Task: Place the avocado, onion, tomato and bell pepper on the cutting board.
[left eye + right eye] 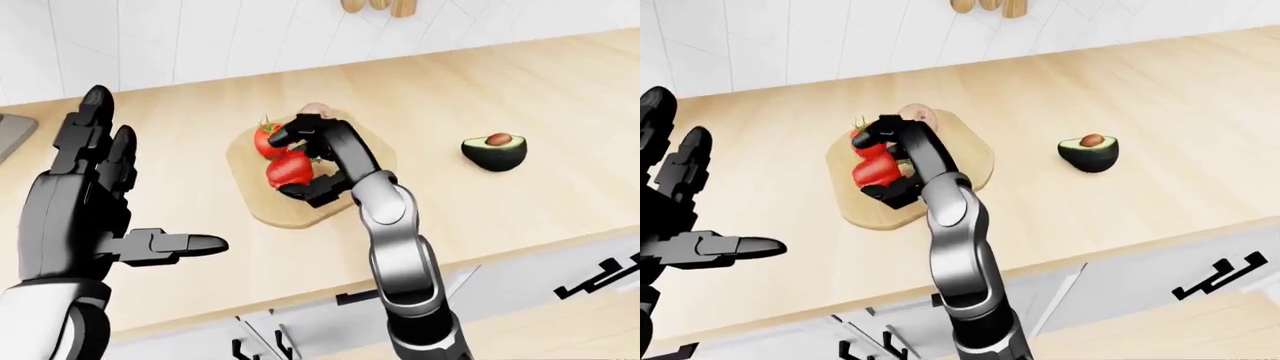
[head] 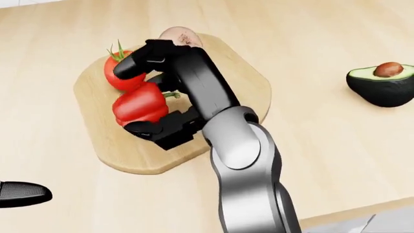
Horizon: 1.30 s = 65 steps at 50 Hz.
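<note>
A round-cornered wooden cutting board (image 2: 246, 82) lies on the wooden counter. A red tomato (image 2: 115, 77) with a green stalk sits on its upper left part. The onion (image 2: 178, 35) shows only as a pale edge beyond my right hand. My right hand (image 2: 143, 97) hangs over the board, its fingers curled above and below the red bell pepper (image 2: 134, 106), shut on it above the board. A halved avocado (image 2: 382, 82) with its pit lies on the counter to the right, off the board. My left hand (image 1: 150, 180) is raised at the left, open and empty.
The counter's near edge (image 1: 520, 251) runs along the bottom, with white drawers and dark handles (image 1: 600, 277) below it. A white tiled wall with hanging wooden utensils (image 1: 380, 6) stands along the top. A grey object (image 1: 10, 131) lies at the far left edge.
</note>
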{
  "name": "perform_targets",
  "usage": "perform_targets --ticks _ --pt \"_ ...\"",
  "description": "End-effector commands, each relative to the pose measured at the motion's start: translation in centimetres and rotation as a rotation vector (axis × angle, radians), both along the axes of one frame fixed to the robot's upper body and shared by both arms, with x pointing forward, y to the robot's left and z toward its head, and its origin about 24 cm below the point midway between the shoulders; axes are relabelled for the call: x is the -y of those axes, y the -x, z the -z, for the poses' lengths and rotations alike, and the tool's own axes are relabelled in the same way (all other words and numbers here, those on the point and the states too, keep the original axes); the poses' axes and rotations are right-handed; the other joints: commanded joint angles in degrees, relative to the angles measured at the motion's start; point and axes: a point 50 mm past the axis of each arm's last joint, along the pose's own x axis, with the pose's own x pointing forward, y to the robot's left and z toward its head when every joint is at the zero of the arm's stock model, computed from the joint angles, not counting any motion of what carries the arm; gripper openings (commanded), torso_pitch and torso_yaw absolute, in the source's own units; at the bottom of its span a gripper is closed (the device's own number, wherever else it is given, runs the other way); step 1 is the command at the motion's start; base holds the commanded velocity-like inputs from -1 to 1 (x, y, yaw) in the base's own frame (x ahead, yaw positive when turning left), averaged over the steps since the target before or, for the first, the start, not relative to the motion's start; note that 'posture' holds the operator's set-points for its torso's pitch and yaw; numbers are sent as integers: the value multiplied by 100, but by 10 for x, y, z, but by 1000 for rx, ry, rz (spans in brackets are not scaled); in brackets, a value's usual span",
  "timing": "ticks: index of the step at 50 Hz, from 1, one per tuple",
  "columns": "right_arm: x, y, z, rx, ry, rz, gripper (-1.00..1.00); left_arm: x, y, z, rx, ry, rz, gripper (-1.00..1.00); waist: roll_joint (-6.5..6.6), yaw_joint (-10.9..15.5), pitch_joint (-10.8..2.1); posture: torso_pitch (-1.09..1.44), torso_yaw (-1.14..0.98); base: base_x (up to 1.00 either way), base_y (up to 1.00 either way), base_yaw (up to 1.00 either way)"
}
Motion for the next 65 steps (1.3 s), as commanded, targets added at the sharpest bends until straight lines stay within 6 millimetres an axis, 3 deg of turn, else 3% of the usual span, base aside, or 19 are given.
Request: perform_targets --ticks 1,17,26,33,35,38,42,43,54,65 --pt "-2 6 -20 99 -23 -15 16 -1 5 -9 64 -26 -14 100 35 4 -124 0 0 0 0 0" --pt "5 8 -23 102 -27 4 25 -5 7 -9 67 -32 -26 100 25 7 -126 0 0 0 0 0" --pt "29 8 -56 166 -39 74 25 -4 6 -10 64 -33 -23 100 8 17 -109 0 0 0 0 0" --pt "69 -1 -76 214 -10 207 29 -9 9 -14 72 -33 -33 100 -23 17 -94 0 0 0 0 0" --pt "84 2 -85 231 -15 261 39 -10 10 -14 70 -32 -36 100 -28 18 -87 0 0 0 0 0" --pt "103 1 -94 244 8 317 73 -10 11 -14 70 -30 -39 100 -43 28 -73 0 0 0 0 0" --pt "125 -3 -97 246 15 379 88 -11 12 -14 66 -30 -40 100 -53 26 -54 0 0 0 0 0" --pt "130 -5 -97 244 20 396 100 -11 11 -14 68 -27 -41 100 -59 24 -53 0 0 0 0 0" --pt "186 -18 -95 269 15 599 100 -9 10 -12 64 -24 -38 100 -99 29 -63 0 0 0 0 0" --pt "238 -25 -79 257 30 796 100 -10 11 -11 65 -18 -42 100 -164 46 -74 0 0 0 0 0"
